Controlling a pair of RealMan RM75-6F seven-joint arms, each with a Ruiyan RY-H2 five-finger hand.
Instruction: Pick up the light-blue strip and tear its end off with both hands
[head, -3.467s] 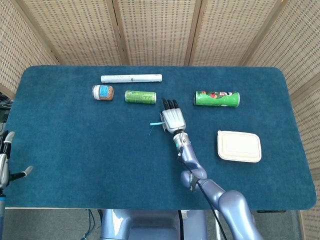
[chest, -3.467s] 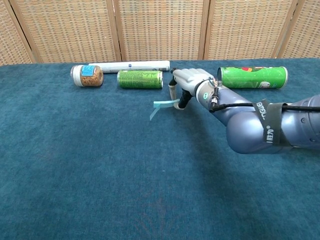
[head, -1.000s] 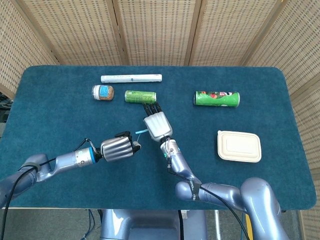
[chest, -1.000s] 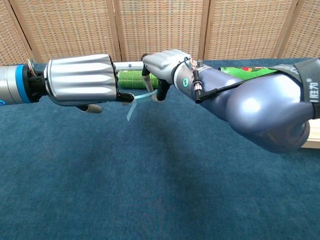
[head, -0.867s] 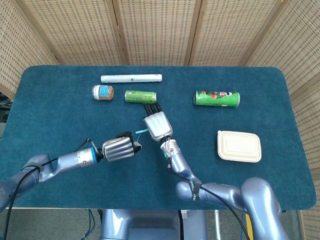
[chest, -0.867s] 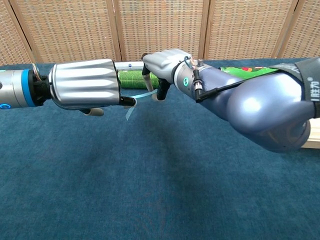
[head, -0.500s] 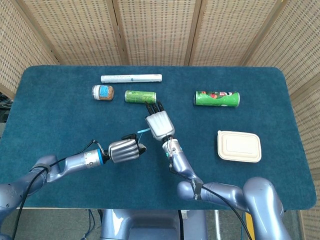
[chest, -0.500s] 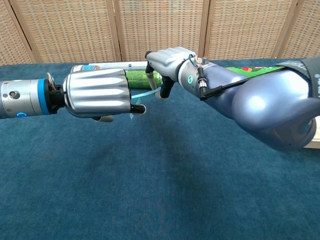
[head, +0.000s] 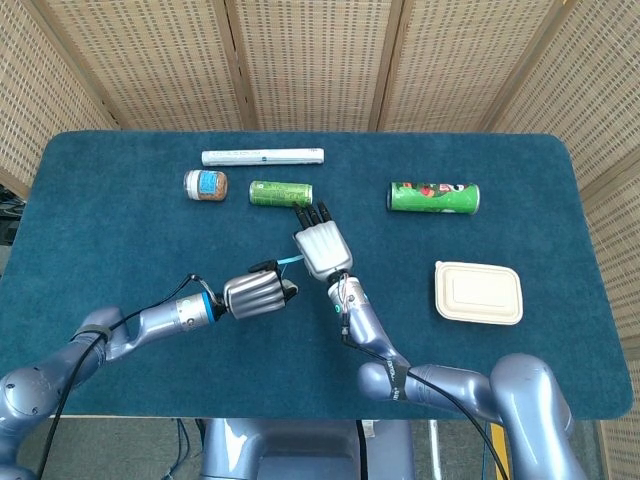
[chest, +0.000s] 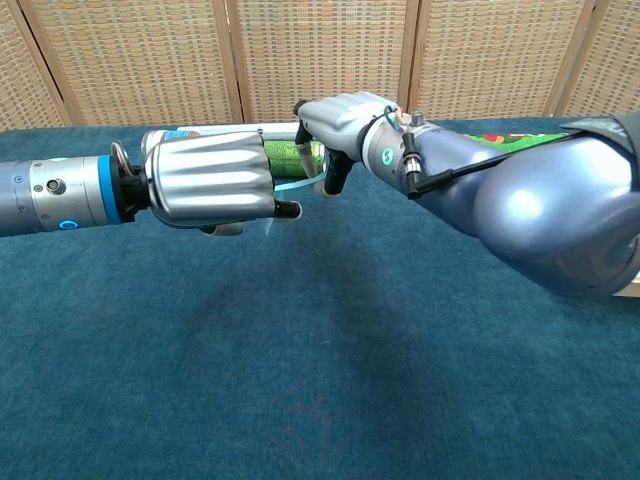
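Note:
The light-blue strip (head: 290, 262) is a thin band held above the blue table (head: 110, 240). My right hand (head: 320, 250) pinches one end of it from above, fingers pointing away from me. In the chest view the strip (chest: 296, 185) runs left from the right hand (chest: 345, 125) and disappears behind my left hand (chest: 212, 180). The left hand (head: 257, 293) sits close beside the right with its fingers curled, right against the strip's free end. A small bit of strip hangs below it. Whether the left hand grips the strip is hidden.
Along the far side lie a white tube (head: 262, 157), a small jar (head: 205, 184) and a green can (head: 281, 193), the can just beyond the hands. A green crisp canister (head: 434, 197) and a white lidded box (head: 479, 292) are to the right.
My left hand has moved right and slightly away from me, closing on the right hand until it covers the strip's hanging end. The right hand shifted a little to the left, still holding the strip.

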